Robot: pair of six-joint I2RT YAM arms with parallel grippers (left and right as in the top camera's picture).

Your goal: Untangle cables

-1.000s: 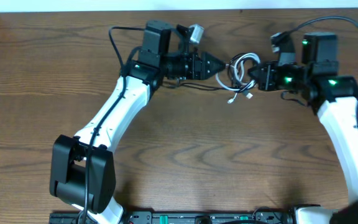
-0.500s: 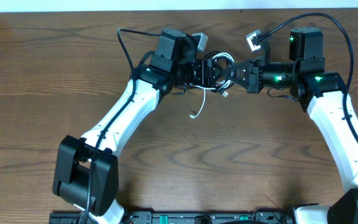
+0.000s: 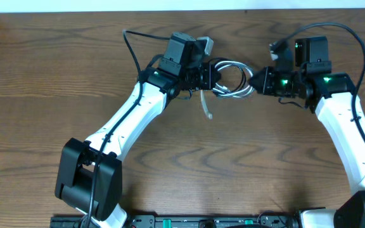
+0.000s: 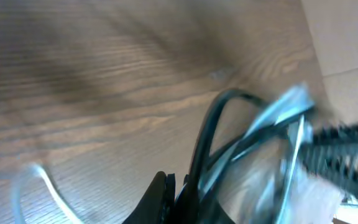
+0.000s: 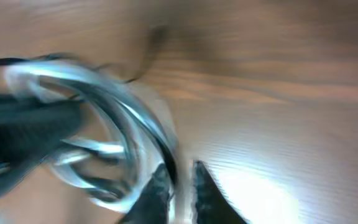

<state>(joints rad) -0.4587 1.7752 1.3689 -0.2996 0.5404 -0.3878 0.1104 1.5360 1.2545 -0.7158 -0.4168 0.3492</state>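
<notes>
Cables span left-right, strung between left hand and right hand.

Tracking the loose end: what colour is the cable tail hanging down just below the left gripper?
White. The cable tail shows best in the overhead view.

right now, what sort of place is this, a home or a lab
Probably a robotics lab bench, not a home: a white-and-black left arm and right arm share a wood-grain table, tangled black and white cables stretch between them, and an equipment rail lines the near edge.
</notes>
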